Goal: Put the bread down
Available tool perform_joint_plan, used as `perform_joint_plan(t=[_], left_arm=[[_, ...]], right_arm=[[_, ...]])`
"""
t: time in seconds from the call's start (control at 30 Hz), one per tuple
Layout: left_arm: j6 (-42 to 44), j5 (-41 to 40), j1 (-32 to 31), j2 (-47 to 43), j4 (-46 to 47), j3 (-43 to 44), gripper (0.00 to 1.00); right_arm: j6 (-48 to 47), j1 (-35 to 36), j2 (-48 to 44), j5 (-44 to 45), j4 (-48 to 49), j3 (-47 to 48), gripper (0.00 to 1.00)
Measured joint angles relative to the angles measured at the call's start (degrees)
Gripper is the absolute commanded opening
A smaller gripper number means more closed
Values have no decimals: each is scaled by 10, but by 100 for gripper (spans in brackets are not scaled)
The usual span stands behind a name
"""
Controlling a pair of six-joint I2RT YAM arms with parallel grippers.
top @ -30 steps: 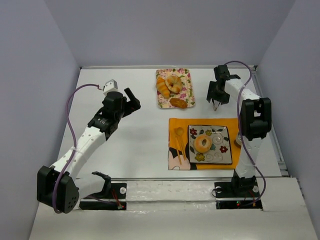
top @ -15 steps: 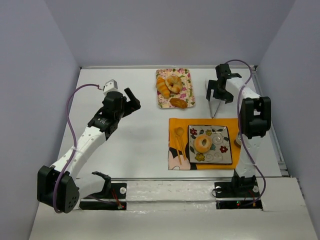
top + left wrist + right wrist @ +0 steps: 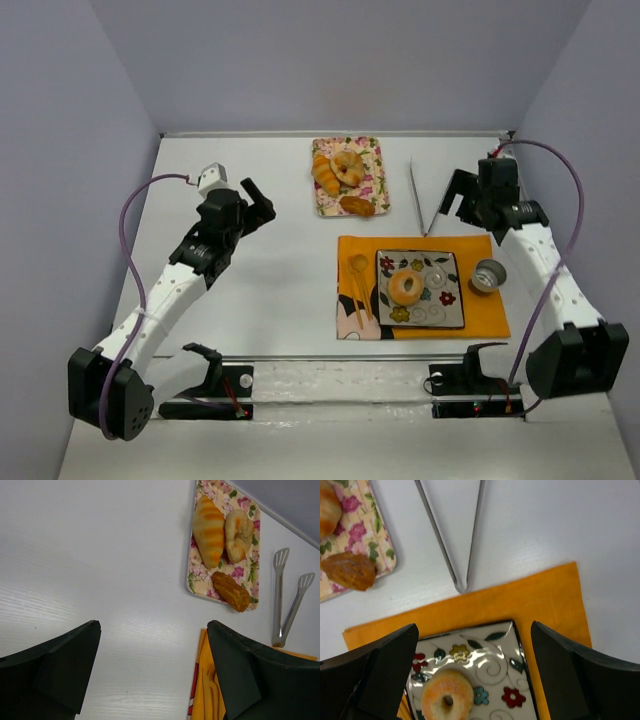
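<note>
Your bread (image 3: 406,287) sits on the plate (image 3: 450,312), lower middle of the top view, so placing looks done. The left gripper (image 3: 152,627) and right gripper (image 3: 474,630) both gape empty, with the tongs (image 3: 438,535) laid aside above.

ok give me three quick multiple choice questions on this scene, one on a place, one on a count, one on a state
1. Where is the bagel?
A) in the metal cup
B) on the square plate
C) on the spoon

2. How many pastries lie on the floral tray?
A) one
B) five
C) three

3. What state are the tongs in?
A) lying free on the table
B) clamped in a gripper
C) balanced on the square plate

Answers:
1 B: the bagel sits on the plate, which is on the orange mat.
2 C: a croissant, a pale ring and a small brown piece.
3 A: they lie flat beyond the mat, and the right gripper is open and apart from them.
</note>
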Motion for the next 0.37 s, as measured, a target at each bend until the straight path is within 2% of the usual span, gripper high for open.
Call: perform_joint_plan(t=[0.13, 0.37], left_arm=[[-6, -21, 0, -14, 0, -7, 99], [-14, -39, 0, -34, 4, -18, 99]], right_arm=[[34, 0, -139, -4, 17, -129, 100], [57, 0, -204, -2, 28, -205, 100]])
